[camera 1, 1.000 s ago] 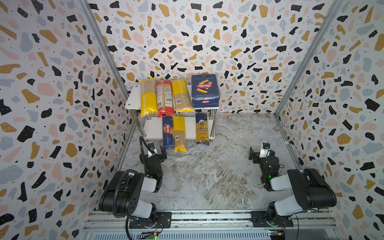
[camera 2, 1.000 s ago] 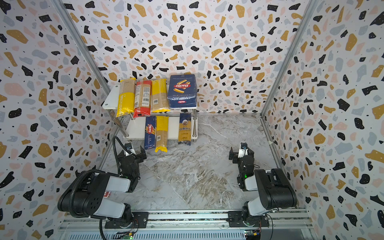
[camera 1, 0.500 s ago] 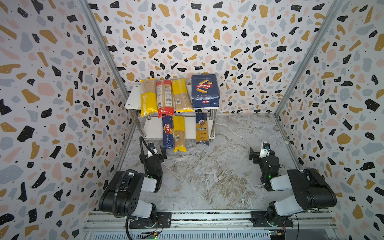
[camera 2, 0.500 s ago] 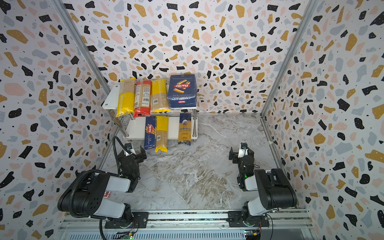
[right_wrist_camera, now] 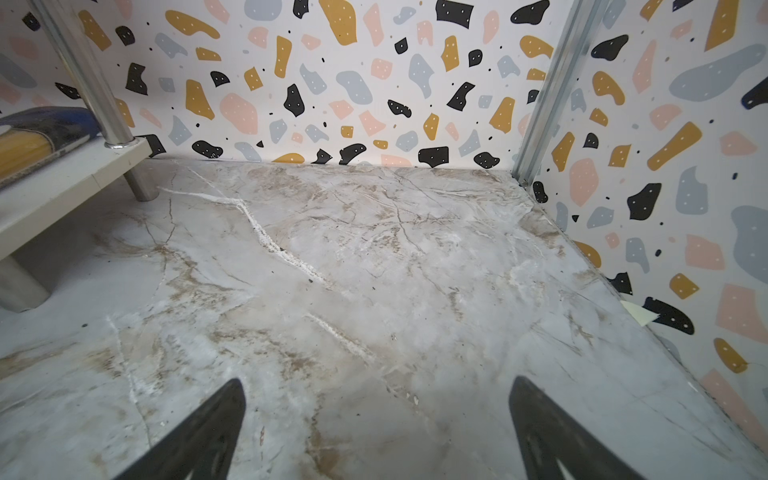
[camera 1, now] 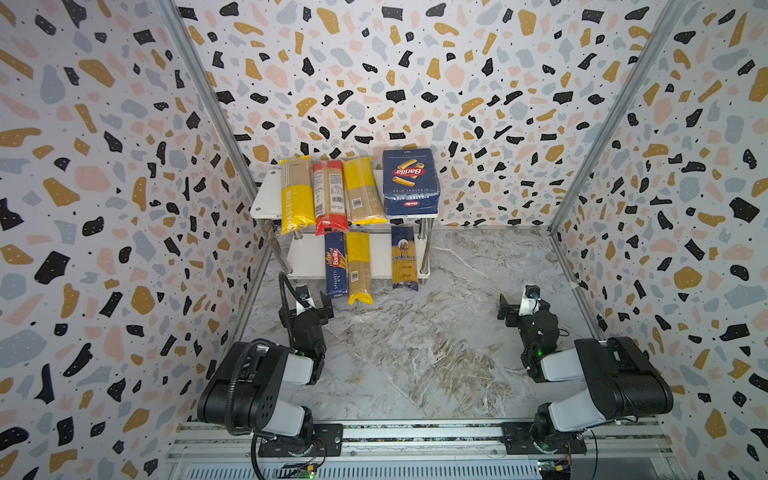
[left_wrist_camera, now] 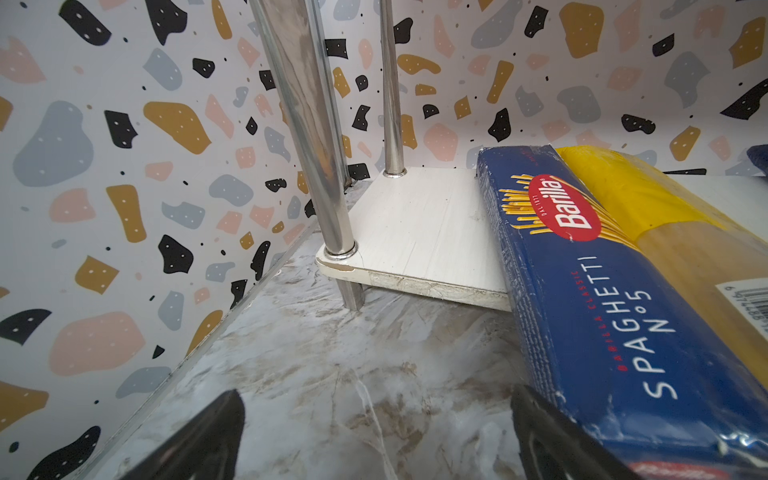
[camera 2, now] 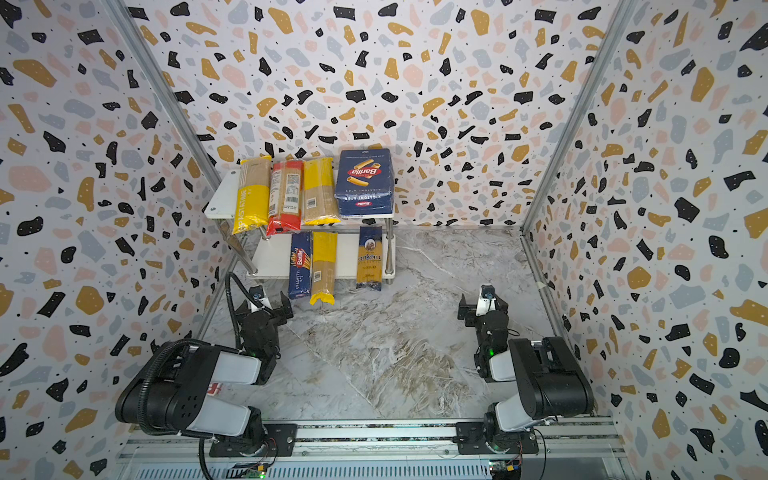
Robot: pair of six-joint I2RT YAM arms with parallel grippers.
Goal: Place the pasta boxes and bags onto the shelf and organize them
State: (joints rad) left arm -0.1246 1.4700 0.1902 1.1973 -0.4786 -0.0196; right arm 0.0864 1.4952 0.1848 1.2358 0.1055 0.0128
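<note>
Two boxes [camera 1: 409, 183] and five bags [camera 1: 330, 195] already lie on the shelf [camera 1: 266, 199], four top, three below. My left claw [camera 1: 309, 301] and right claw [camera 1: 521, 304] gape wide, empty. Placing looks done; next I'd nudge the overhanging spaghetti box [camera 1: 336, 266] farther in.

- Grey-and-tan marble-patterned tabletop [camera 1: 415, 357]: flat, veined in white and brown; shows in both top views and in both wrist views [right_wrist_camera: 374, 270].
- White terrazzo-patterned wall panels [camera 1: 395, 75]: scattered black, ochre, pink and grey-blue chips; three panels, at the back, left and right, enclosing the tabletop.
- Silver metal corner strips [camera 1: 602, 124]: two, one at each rear corner where the panels meet, rising from the tabletop.
- Silver grooved metal rail [camera 1: 415, 432]: runs along the front edge of the tabletop.
- Small pale paper tab [right_wrist_camera: 638, 318]: at the foot of the right panel, where it meets the tabletop.
</note>
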